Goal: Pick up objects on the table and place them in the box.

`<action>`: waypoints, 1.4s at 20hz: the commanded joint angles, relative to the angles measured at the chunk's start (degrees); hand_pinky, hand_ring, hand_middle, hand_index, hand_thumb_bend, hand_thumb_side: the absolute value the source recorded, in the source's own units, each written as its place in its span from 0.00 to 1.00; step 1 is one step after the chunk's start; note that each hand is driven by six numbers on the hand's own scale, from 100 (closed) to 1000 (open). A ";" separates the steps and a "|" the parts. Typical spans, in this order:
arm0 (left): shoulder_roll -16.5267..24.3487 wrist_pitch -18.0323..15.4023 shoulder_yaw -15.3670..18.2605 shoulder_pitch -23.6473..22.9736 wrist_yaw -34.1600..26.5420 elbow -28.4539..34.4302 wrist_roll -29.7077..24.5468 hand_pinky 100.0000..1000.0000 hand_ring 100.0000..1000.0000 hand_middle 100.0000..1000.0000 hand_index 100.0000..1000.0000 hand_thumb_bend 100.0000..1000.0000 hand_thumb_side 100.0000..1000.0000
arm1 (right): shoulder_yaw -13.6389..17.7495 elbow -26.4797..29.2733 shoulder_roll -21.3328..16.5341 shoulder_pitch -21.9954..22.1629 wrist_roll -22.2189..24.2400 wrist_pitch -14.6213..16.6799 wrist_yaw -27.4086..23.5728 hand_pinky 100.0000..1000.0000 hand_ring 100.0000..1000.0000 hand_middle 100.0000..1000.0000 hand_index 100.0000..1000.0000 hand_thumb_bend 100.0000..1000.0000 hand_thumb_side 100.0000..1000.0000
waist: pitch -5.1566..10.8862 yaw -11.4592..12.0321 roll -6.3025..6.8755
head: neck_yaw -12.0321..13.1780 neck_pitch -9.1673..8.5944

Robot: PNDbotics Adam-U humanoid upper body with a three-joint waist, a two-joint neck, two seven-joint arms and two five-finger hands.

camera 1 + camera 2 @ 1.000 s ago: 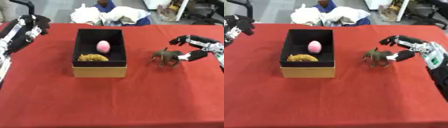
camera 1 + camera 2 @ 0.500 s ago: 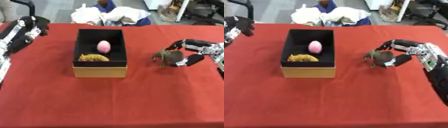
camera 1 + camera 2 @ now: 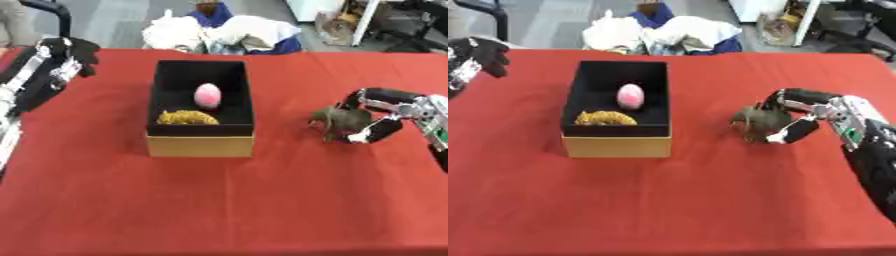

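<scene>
Right hand (image 3: 385, 114) curls around the brown animal figure (image 3: 339, 121) beside the box (image 3: 199, 145).

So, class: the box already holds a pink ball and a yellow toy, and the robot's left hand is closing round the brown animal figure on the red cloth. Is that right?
Not quite: the right hand is the one closing round the brown animal figure, as the right eye view shows. The left hand is at the table's far left edge, away from it. The box does hold the pink ball and the yellow toy.
</scene>
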State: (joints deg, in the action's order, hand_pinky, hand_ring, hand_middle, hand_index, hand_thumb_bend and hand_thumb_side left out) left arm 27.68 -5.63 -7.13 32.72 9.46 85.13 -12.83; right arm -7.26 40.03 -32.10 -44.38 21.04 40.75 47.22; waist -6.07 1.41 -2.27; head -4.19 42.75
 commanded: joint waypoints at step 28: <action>-2.78 -0.58 -1.16 3.02 -2.60 6.31 -1.62 0.56 0.51 0.52 0.74 0.25 0.83 | 4.03 1.11 11.98 -20.70 3.09 -3.39 1.32 0.68 0.60 0.31 0.47 0.16 0.00 | 1.11 5.21 -1.39 | -2.35 -0.84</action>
State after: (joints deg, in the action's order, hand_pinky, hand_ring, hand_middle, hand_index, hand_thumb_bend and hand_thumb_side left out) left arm 24.49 -6.11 -8.32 34.43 7.13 89.88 -14.15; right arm -3.99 41.00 -20.15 -63.21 24.66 37.51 47.02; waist -5.71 6.77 -3.94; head -6.15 42.61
